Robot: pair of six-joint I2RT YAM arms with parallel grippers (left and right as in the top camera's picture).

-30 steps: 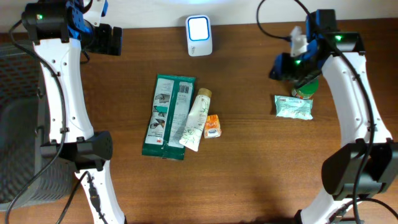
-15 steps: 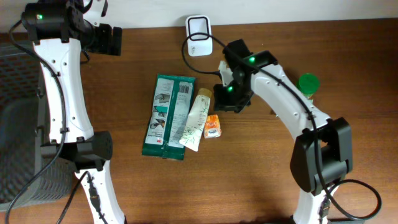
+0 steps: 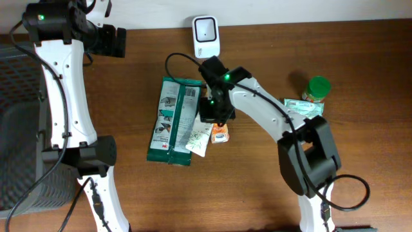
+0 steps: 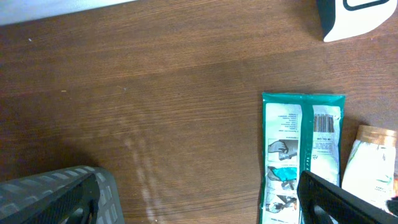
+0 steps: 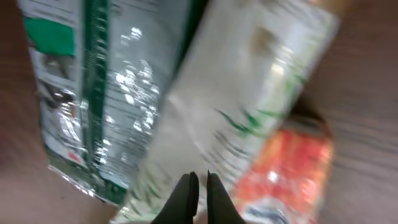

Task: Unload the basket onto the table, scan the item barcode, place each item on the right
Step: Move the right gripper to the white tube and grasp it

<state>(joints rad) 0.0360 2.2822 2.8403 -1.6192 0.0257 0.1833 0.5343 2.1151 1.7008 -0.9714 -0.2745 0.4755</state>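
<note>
At far left one grey ribbed basket (image 3: 16, 148) is cut off by the frame. The left gripper (image 3: 114, 42) stands wide, nothing in it. At centre we count one glossy green packet (image 3: 168, 122), one white tube (image 3: 197, 136) overlapping it and one small orange sachet (image 3: 221, 133). From overhead the right gripper (image 5: 199, 186), fingers pressed together and empty, hides the tube's upper half. One white scanner (image 3: 206, 29) stands beyond. At right lie one pale sachet (image 3: 308, 107) and one green-lidded jar (image 3: 318, 87).

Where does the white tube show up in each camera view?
Overhead: white tube at centre, overlapping the right edge of the green packet.
Left wrist: at the right edge, partly cut off.
Right wrist: runs diagonally through the middle.
Shared landmark: the green packet, left of the tube in all three.
</note>
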